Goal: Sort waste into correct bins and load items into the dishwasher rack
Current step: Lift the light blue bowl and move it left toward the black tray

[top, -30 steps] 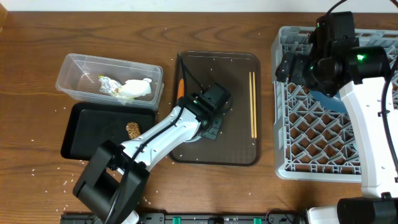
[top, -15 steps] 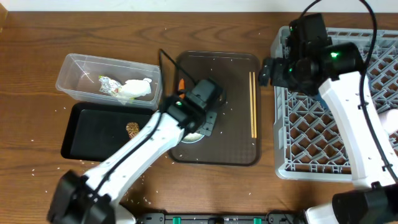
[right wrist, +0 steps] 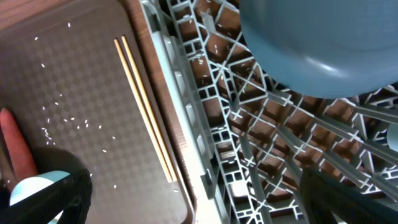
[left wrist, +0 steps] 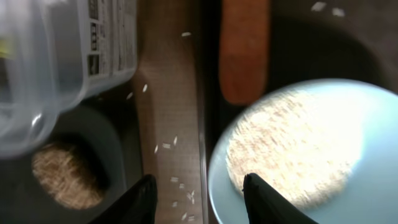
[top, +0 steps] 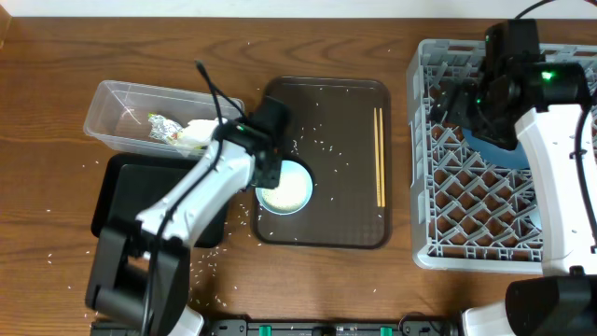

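- Setting: a brown wooden counter point(top: 354, 42) strewn with loose white rice grains point(top: 210, 261); more grains lie on the brown serving tray point(top: 340, 215) at its centre.
- Bins: the clear tub point(top: 112, 107) sits at the left and holds the crumpled white tissue point(top: 198, 133) and the yellow-green snack wrapper point(top: 160, 126). The black tray point(top: 121, 182) lies just in front of the tub, partly covered by the left arm. The left wrist view shows the brown food lump point(left wrist: 65, 174) resting in it.
- Serving tray: the light blue bowl point(top: 287, 189), with rice heaped inside, stands on the tray's left part. The small orange carrot point(left wrist: 244, 50) lies just beside the bowl's rim. The chopsticks point(top: 380, 157) lie side by side along the tray's right edge, near the rack.
- Dishwasher rack: the grey lattice dishwasher rack point(top: 485, 219) stands at the right of the counter. The dark blue plate point(right wrist: 317, 43) rests inside it among the pegs, partly hidden from above by the right arm.
- Left claw point(left wrist: 202, 199): spread and holding nothing, it hovers over the serving tray's left edge, between the black tray and the bowl.
- Right claw point(right wrist: 202, 196): spread wide and holding nothing, it hangs above the rack's left wall, with the plate to one side and the chopsticks to the other.
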You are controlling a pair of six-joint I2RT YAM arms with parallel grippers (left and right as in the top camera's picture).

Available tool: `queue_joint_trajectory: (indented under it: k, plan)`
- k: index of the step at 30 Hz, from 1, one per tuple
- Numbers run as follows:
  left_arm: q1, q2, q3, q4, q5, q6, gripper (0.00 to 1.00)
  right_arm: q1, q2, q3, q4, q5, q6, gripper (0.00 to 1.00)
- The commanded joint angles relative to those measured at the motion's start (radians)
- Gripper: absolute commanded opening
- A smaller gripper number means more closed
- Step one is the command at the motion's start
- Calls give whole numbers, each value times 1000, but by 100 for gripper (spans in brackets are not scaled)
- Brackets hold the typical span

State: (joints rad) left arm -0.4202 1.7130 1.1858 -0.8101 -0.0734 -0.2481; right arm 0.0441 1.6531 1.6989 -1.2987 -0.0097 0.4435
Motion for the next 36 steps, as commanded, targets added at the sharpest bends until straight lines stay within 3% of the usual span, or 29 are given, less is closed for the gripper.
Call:
queue_joint_trajectory:
  k: [1,8,13,24,27,31,36]
  plan:
    - [44,59,-10,18,150,76,45,-20,2,1,-3,-24,-31,99]
    - [35,113,-10,69,335,161,24,-18,2,1,0,-24,-34,99]
    - [-15,114,-10,104,346,187,15,-18,2,1,1,-24,-33,99]
    - [-24,196,-10,165,298,189,15,-18,2,1,-4,-24,-33,99]
    - [-24,216,-10,172,298,189,6,-18,2,1,-4,-24,-33,99]
    - [-24,216,-10,183,298,188,6,-18,2,1,-3,-24,-34,99]
    - [-25,182,32,86,248,179,6,-18,2,1,-4,-24,-34,99]
